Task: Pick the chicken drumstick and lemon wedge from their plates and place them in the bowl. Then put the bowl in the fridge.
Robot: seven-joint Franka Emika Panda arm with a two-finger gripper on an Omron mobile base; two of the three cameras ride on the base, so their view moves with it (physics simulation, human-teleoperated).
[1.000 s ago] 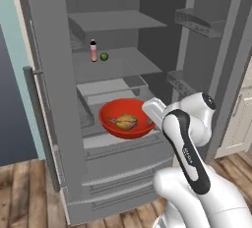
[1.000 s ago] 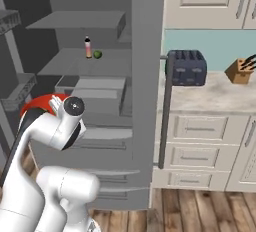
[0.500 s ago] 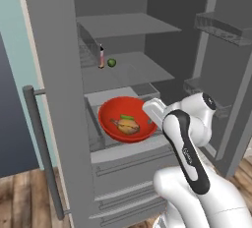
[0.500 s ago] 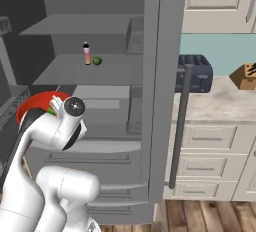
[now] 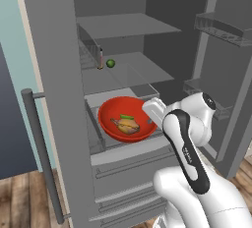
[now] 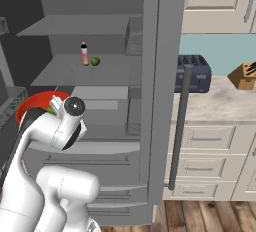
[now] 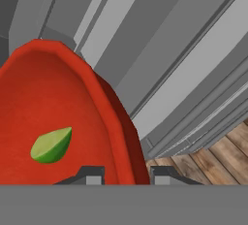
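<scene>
The red bowl [image 5: 114, 115] sits low inside the open fridge [image 5: 129, 26], over a grey shelf above the drawers. In it lie the golden-brown chicken drumstick [image 5: 126, 127] and the yellow-green lemon wedge [image 5: 127, 117]. My gripper [image 5: 149, 111] is at the bowl's right rim. In the hand view the gripper [image 7: 127, 174] straddles the bowl [image 7: 58, 98] rim, shut on it, with the lemon wedge [image 7: 51, 145] just inside. The right base view shows the bowl [image 6: 33, 102] edge behind my arm. The plates are out of view.
A small bottle [image 5: 100, 61] and a green lime [image 5: 110, 63] stand on the middle shelf. The left door's bar handle [image 5: 41, 153] is close on the left. The right door [image 6: 161, 76] stands open beside a counter with a toaster [image 6: 193, 73] and knife block [image 6: 243, 75].
The whole picture has shifted: the base has driven closer to the fridge, which now looms larger. The bowl stays at my gripper, deeper over the shelf.
</scene>
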